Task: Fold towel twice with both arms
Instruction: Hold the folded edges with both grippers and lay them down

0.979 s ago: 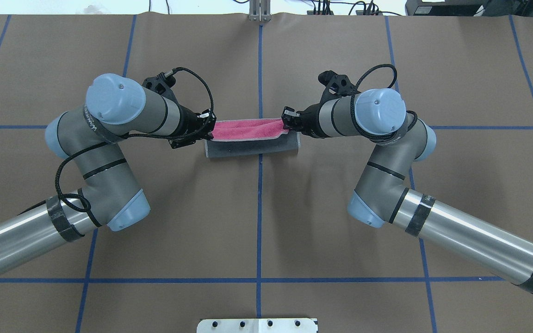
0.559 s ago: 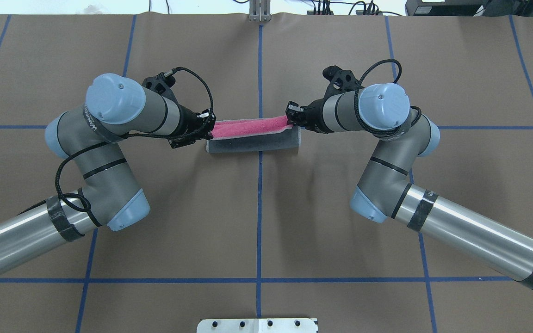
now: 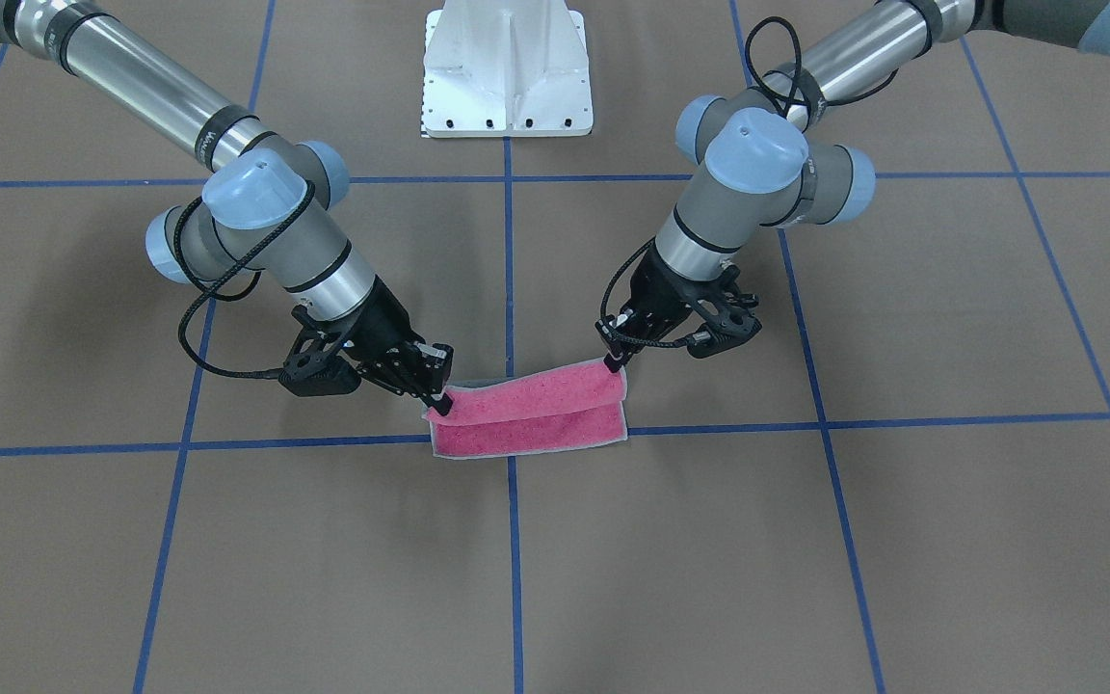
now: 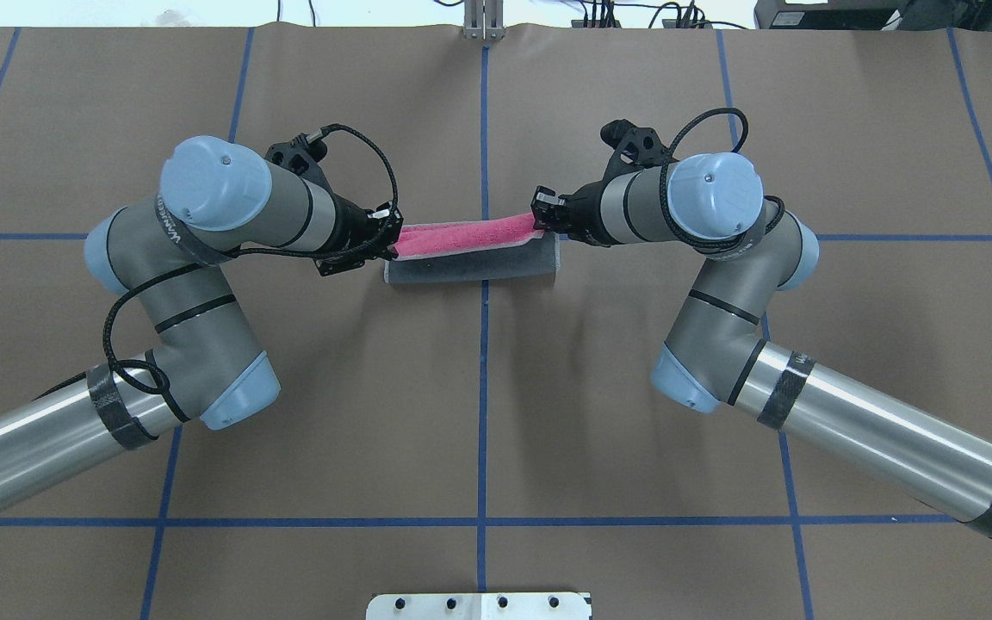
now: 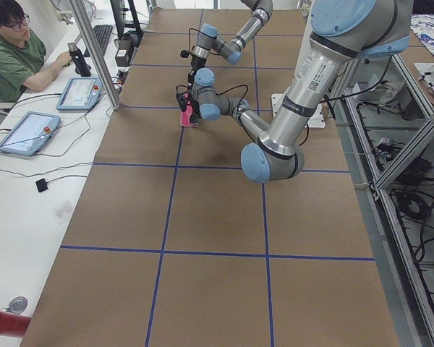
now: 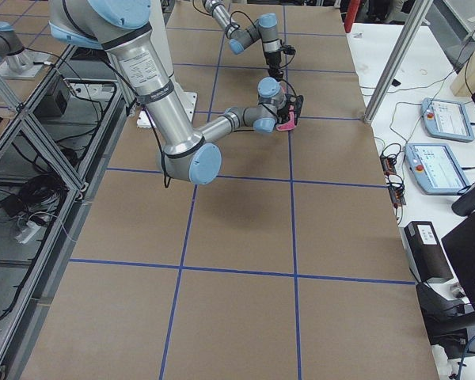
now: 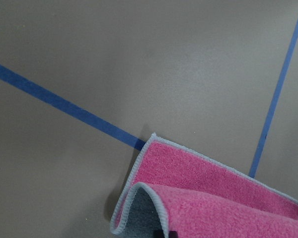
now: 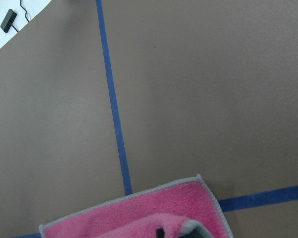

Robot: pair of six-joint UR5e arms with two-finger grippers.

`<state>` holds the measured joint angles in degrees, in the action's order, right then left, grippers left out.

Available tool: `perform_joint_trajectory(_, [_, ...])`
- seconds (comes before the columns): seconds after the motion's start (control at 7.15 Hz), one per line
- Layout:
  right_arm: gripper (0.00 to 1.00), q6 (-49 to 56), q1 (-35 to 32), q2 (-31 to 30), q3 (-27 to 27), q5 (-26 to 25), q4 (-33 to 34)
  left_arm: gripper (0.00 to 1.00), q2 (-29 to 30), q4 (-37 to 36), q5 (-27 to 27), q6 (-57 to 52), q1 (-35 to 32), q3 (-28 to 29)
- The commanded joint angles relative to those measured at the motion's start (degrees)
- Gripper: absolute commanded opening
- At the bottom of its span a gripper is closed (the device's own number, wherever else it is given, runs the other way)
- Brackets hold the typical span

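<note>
The towel (image 4: 470,265) lies across the table's centre line, half rolled over: dark grey faces me in the overhead view, pink (image 3: 531,419) faces the front camera. Its lifted near edge is carried over toward the far edge. My left gripper (image 4: 393,244) is shut on the towel's left corner, seen also at the gripper (image 3: 616,364) on the front view's right. My right gripper (image 4: 539,220) is shut on the other corner, slightly higher and farther out. Both wrist views show the pink towel (image 7: 213,198) (image 8: 154,213) curling over its grey edging just under the fingertips.
Brown paper with blue tape grid lines (image 4: 483,387) covers the table. The white pedestal base (image 3: 507,67) stands at the robot's side. A person (image 5: 14,58) sits at a side table with tablets (image 5: 79,92) beyond the far edge.
My right gripper has carried its towel corner away from the robot, narrowing the visible pink strip. It has barely moved in the last half second. The left arm has stayed still.
</note>
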<state>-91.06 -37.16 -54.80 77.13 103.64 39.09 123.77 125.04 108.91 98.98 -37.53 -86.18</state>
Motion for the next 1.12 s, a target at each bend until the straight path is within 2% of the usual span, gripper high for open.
perform_joint_trajectory(0.0, [0.0, 0.0, 0.16, 0.05, 0.04, 0.07, -0.07, 0.0, -0.11, 0.03, 0.08, 0.51, 0.09, -0.39])
perform_joint_trajectory(0.42, [0.0, 0.09, 1.12, -0.13, 0.38, 0.24, -0.16, 0.0, -1.68, -0.32, 0.86, 0.86, 0.88, -3.37])
perform_joint_trajectory(0.98, [0.0, 0.09, 1.3, -0.48, 0.47, 0.33, -0.16, 0.0, -1.69, -0.58, 0.96, 1.92, 1.23, -2.77])
